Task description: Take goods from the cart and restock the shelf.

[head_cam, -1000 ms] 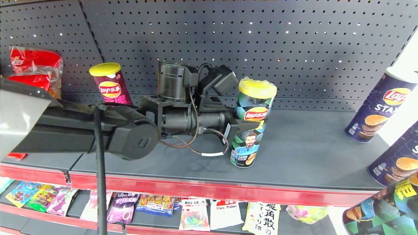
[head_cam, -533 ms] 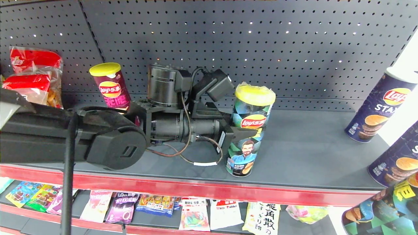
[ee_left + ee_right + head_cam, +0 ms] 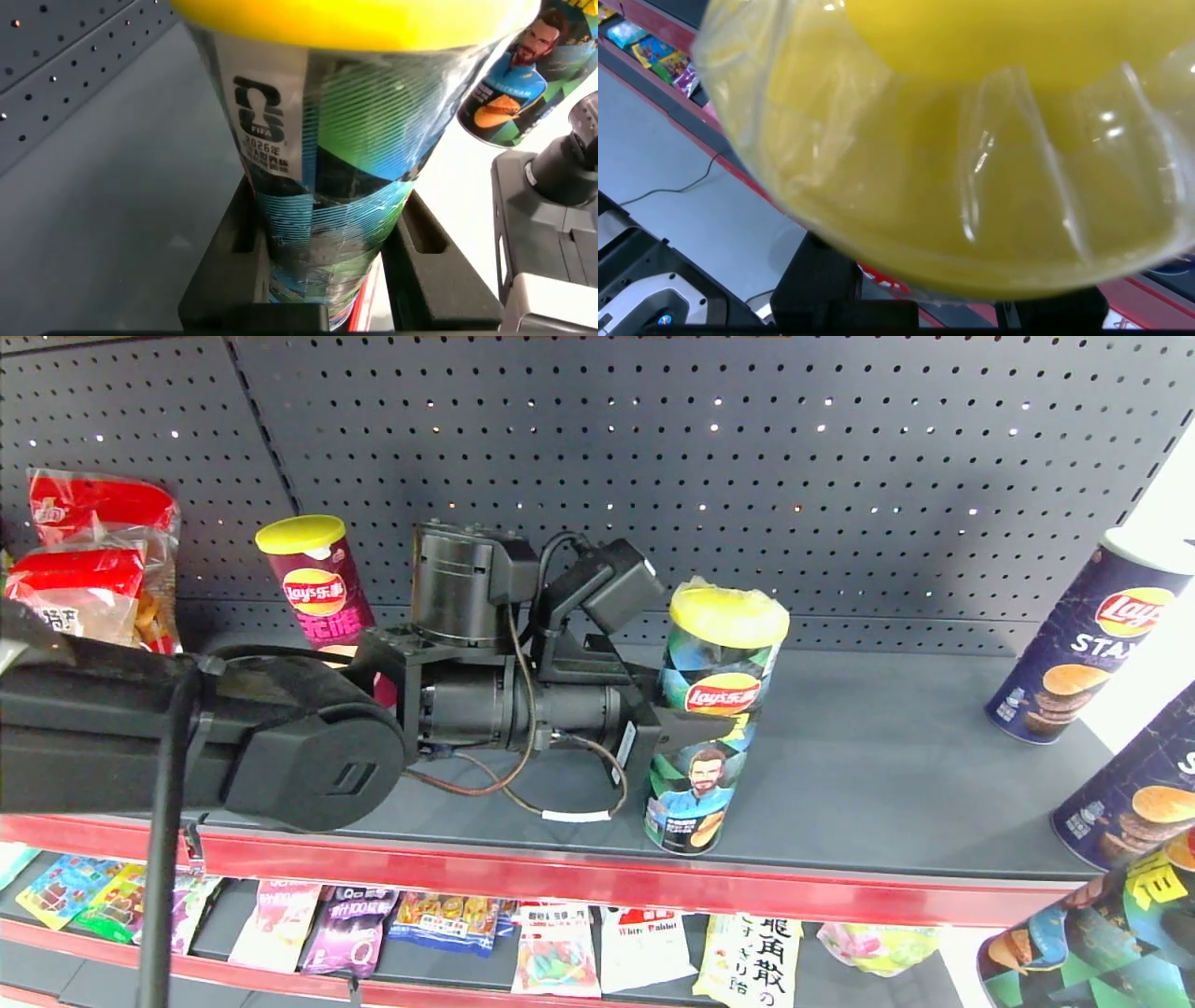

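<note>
Left gripper (image 3: 693, 732) pinches the green chip can (image 3: 714, 691), tilted, right by the shelf's (image 3: 887, 775) front edge. Release it leaning and it could topple over the red lip (image 3: 560, 877) (right gripper (image 3: 924, 313) grips a second can (image 3: 952, 140)).

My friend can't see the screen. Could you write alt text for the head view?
The left gripper clamps a green chip can with a yellow lid near the front of a grey shelf; a maroon can stands farther back.
</note>
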`<state>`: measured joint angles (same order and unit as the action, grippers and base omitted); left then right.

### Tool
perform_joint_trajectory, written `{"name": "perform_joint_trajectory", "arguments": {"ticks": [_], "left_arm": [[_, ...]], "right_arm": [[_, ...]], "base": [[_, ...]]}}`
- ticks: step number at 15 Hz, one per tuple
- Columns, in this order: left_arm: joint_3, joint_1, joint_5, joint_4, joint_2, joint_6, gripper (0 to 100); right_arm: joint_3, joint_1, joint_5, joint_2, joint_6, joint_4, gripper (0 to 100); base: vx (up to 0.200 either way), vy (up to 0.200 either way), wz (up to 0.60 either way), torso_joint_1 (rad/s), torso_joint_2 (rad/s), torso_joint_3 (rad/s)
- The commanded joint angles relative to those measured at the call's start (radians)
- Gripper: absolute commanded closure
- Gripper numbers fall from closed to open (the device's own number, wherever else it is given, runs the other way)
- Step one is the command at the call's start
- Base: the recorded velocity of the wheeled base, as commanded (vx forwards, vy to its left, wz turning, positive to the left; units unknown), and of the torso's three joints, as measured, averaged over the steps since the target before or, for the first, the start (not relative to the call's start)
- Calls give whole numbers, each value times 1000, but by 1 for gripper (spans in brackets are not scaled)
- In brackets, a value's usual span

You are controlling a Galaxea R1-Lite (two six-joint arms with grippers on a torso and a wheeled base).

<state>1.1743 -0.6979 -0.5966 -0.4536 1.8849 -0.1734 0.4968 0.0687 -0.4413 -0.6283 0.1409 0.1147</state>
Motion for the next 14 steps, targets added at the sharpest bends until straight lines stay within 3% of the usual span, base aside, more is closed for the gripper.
{"name": "perform_joint_trajectory", "arguments": {"ticks": [1, 14], "left_arm": [[-11, 0, 1, 0, -1, -1, 100], [-48, -14, 14, -2, -3, 3, 100]], "right_arm": [[2, 0, 1, -1, 0, 0, 100], [0, 0, 1, 1, 0, 0, 100]], "base": [[0, 0, 0, 0, 0, 0], [0, 0, 0, 0, 0, 0]]}}
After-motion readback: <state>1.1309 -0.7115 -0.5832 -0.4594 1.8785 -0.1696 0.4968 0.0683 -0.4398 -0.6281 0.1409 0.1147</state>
